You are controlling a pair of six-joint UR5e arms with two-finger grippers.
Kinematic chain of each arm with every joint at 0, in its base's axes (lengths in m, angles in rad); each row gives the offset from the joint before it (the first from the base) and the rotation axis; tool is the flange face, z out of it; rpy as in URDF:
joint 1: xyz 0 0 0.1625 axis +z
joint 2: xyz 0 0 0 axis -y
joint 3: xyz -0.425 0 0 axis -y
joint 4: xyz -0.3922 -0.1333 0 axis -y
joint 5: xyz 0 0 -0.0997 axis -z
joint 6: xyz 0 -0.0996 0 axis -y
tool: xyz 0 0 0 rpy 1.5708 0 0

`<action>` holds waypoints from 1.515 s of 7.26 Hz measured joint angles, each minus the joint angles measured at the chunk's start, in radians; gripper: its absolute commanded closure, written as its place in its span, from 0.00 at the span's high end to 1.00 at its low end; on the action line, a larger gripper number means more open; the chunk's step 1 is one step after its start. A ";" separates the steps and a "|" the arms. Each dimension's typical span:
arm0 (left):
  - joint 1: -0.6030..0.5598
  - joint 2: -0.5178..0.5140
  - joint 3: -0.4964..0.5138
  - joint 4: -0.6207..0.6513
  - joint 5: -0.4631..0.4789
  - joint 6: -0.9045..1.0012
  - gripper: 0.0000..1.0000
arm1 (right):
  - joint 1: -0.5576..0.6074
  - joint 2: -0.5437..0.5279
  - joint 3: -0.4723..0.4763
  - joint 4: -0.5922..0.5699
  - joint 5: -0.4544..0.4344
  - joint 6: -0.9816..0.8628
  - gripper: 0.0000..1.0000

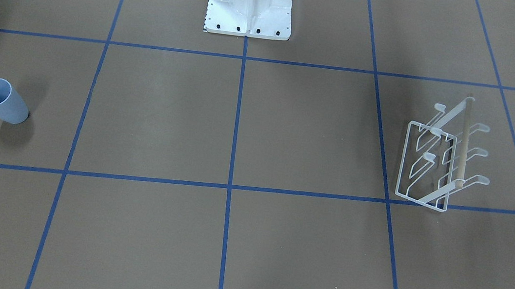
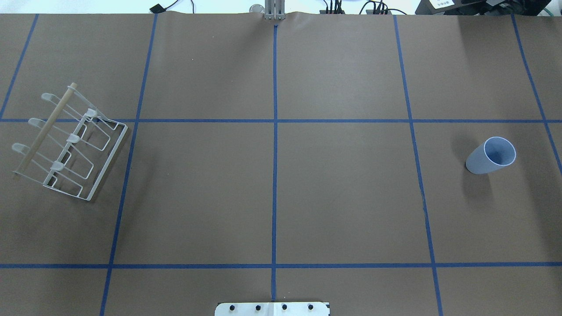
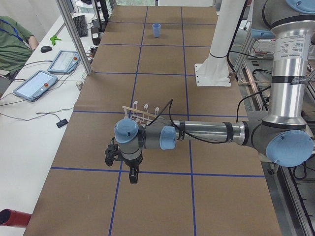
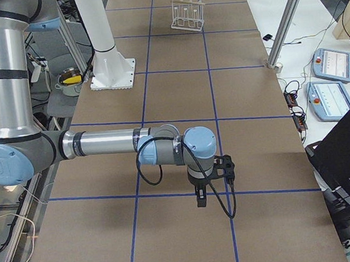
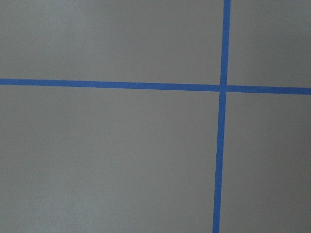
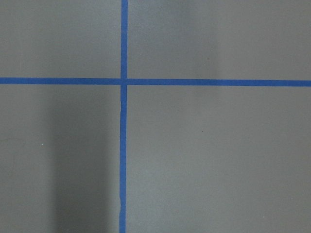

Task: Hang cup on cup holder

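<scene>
The cup [image 2: 491, 156] stands on its base, mouth up, on the robot's right side of the table [image 2: 342, 188], touching nothing else. The cup holder [image 2: 70, 140] sits on the robot's left side, well apart from the cup, with its wooden dowel uppermost and every prong bare. By that reading the task has not begun: the cup is neither grasped, lifted nor turned over, and picking it up, carrying it across the table and setting it on a prong are all left to do.

Neither arm is near either thing. The left gripper [image 3: 133, 176] hangs over the table on the near side of the holder, and the right gripper [image 4: 199, 198] hangs over bare paper far from the cup. Each shows only in a side view, so I cannot tell whether their fingers are spread or pressed together. Both wrist cameras see only paper and a tape crossing.

The table is covered in brown paper marked into large squares by blue tape [image 2: 275, 175], with the robot's white mounting base [image 1: 250, 6] at the middle of its edge. Beyond the table's far edge from the robot runs a white desk with tablets [image 3: 35, 83], a laptop [image 4: 346, 150], aluminium posts [image 3: 74, 34] and a seated person [image 3: 12, 39] in green.
</scene>
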 measured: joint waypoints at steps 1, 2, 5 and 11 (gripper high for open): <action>0.000 -0.001 -0.001 -0.002 -0.001 0.000 0.98 | 0.000 -0.001 0.000 0.003 0.000 0.000 1.00; -0.001 -0.001 -0.001 -0.005 -0.001 -0.001 0.98 | 0.000 -0.002 0.000 0.004 0.000 0.000 1.00; -0.001 0.001 -0.015 -0.010 -0.002 -0.003 0.98 | 0.000 -0.003 0.001 0.006 0.000 -0.001 1.00; 0.000 0.003 -0.040 -0.015 -0.004 -0.014 0.98 | -0.008 0.020 0.035 0.004 0.004 0.001 1.00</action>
